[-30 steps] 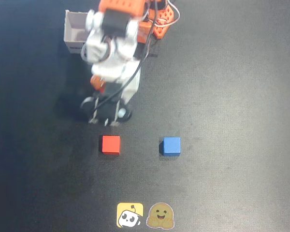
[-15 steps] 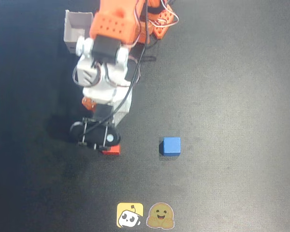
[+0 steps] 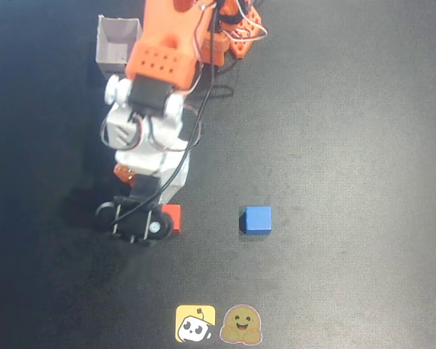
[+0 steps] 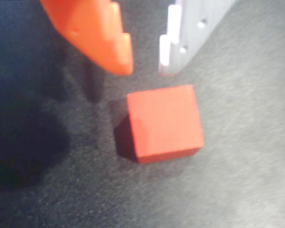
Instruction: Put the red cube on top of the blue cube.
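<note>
While the red cube (image 4: 164,122) rests on the dark mat, the gripper (image 4: 146,61) is seen narrowly parted just above it, apparently untouching; the blue cube (image 3: 258,219) is set well right of it overhead.

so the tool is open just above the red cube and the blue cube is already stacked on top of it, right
Not quite. The tool is open just above the red cube, but the blue cube is not stacked on it. The overhead view shows the blue cube sitting on the table by itself, well to the right of the red cube, with bare mat between them.
</note>
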### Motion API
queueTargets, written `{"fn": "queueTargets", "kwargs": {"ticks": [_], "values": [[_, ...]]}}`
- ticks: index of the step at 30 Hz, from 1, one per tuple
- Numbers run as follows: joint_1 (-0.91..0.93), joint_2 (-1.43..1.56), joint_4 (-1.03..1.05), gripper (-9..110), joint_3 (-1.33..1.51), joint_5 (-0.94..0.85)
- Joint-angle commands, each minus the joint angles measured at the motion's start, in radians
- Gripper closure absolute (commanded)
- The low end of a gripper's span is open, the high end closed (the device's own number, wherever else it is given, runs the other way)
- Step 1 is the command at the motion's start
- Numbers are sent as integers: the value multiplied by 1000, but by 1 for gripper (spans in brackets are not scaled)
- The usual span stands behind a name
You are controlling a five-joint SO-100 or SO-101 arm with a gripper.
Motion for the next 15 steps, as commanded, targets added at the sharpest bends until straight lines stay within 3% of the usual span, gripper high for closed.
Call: {"fn": "queueTargets", "kwargs": {"ticks": [1, 6, 15], "values": [[3, -17, -29, 95, -55, -23], [-5, -54, -51, 86, -58, -43], [-61, -83, -61, 85, -54, 25]]}}
